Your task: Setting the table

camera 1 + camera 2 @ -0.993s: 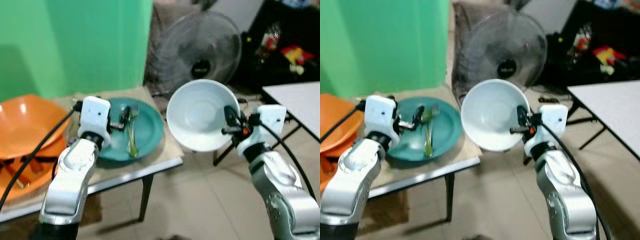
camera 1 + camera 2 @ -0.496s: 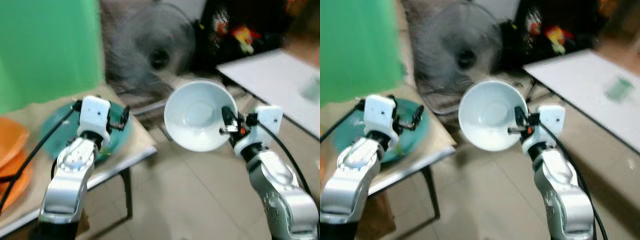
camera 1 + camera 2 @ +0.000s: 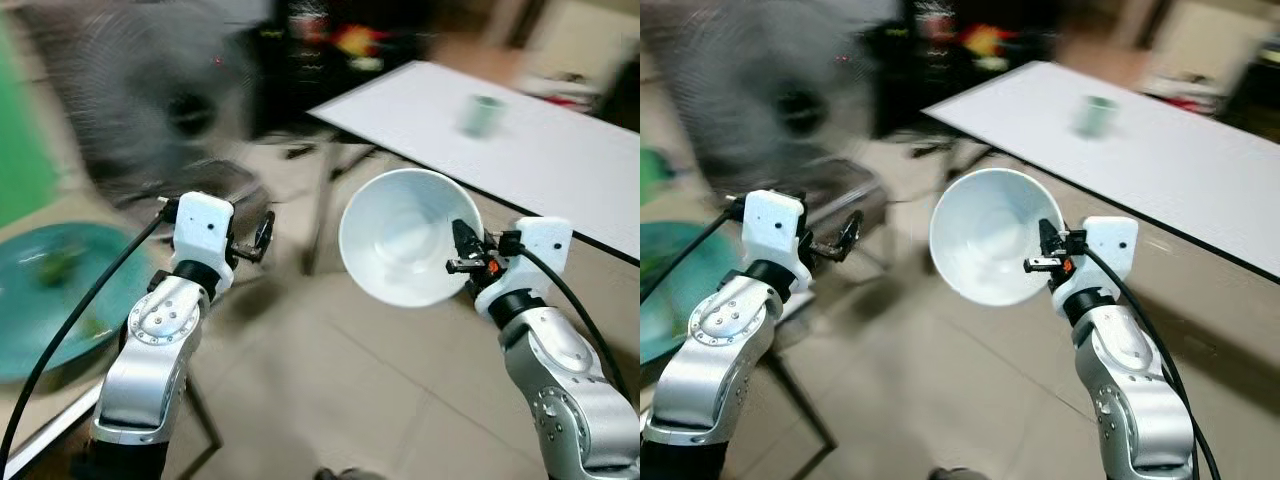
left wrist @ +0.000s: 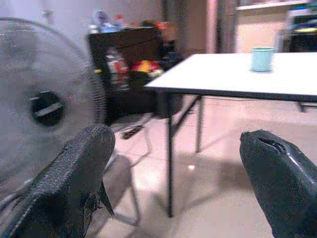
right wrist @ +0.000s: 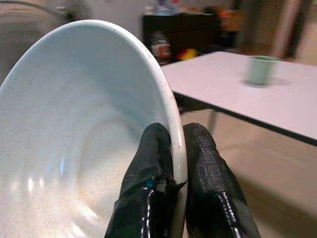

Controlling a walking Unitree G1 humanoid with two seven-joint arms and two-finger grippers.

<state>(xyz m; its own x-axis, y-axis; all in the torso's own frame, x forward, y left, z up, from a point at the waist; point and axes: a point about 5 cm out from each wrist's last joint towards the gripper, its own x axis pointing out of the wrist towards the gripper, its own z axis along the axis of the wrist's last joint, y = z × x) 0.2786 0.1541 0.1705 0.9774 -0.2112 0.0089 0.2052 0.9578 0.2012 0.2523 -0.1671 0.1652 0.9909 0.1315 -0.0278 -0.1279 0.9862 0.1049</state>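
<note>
A white bowl [image 3: 405, 250] hangs tilted in the air with its opening facing me. My right gripper [image 3: 462, 255] is shut on its rim, one finger inside and one outside, as the right wrist view shows with the fingers [image 5: 158, 148] pinching the rim of the bowl [image 5: 84, 129]. My left gripper [image 3: 262, 235] is held up at the same height, open with nothing between its fingers [image 4: 84, 163]. A white table [image 3: 560, 150] stands ahead on the right with a pale green cup [image 3: 483, 113] on it.
A standing fan [image 3: 170, 110] is on the floor at the left. A teal plate [image 3: 50, 300] lies on a small table at the far left edge. Dark shelves [image 3: 330, 50] with clutter stand at the back. Tiled floor lies between me and the white table.
The whole view has swung to the right: the green wall has mostly left it, the orange bowls have left it and the white table with the cup has come in. The bowl stays in my right gripper.
</note>
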